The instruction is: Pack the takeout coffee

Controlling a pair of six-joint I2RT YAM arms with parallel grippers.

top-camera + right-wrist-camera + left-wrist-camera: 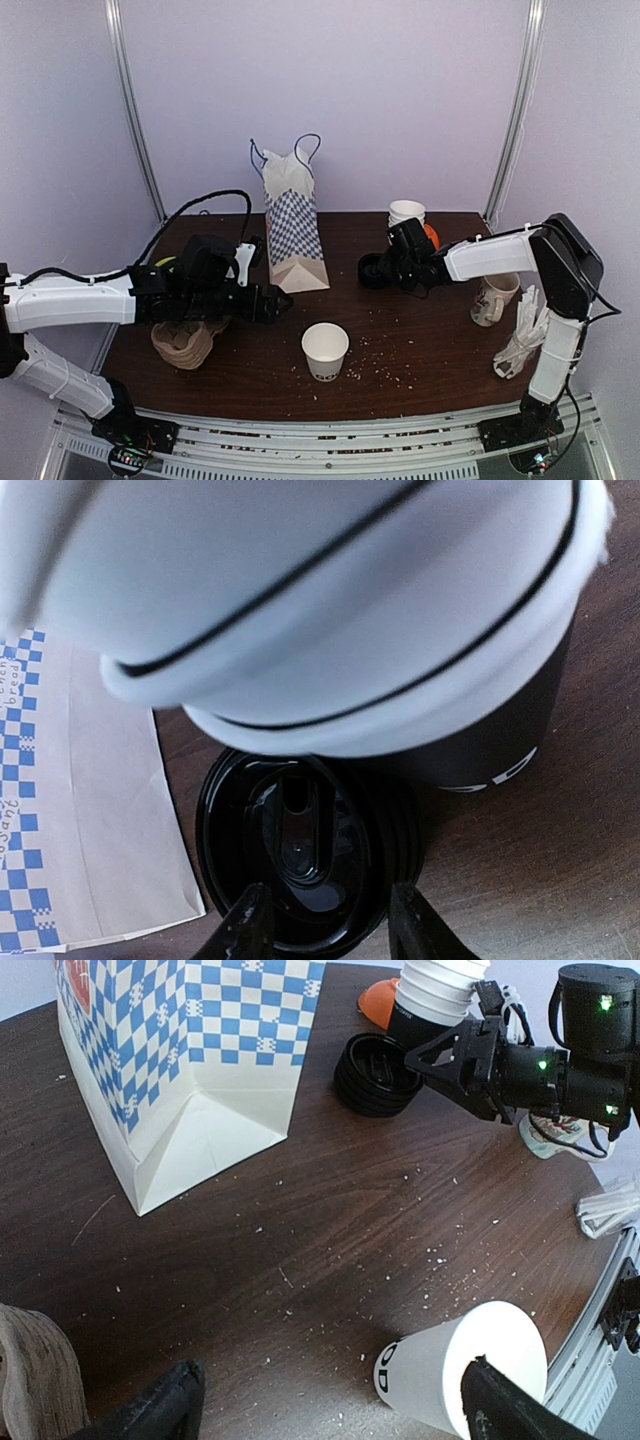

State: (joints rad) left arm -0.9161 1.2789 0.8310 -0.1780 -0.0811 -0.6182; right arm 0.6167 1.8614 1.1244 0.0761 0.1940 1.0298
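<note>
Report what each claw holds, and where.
Left claw: nothing. Right claw: jaws flank the near rim of the round black plastic lid; grip cannot be told.

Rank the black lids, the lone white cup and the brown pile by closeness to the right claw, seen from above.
1. Black lids, right at the right gripper.
2. Lone white cup, front centre.
3. Brown pile, far left.
</note>
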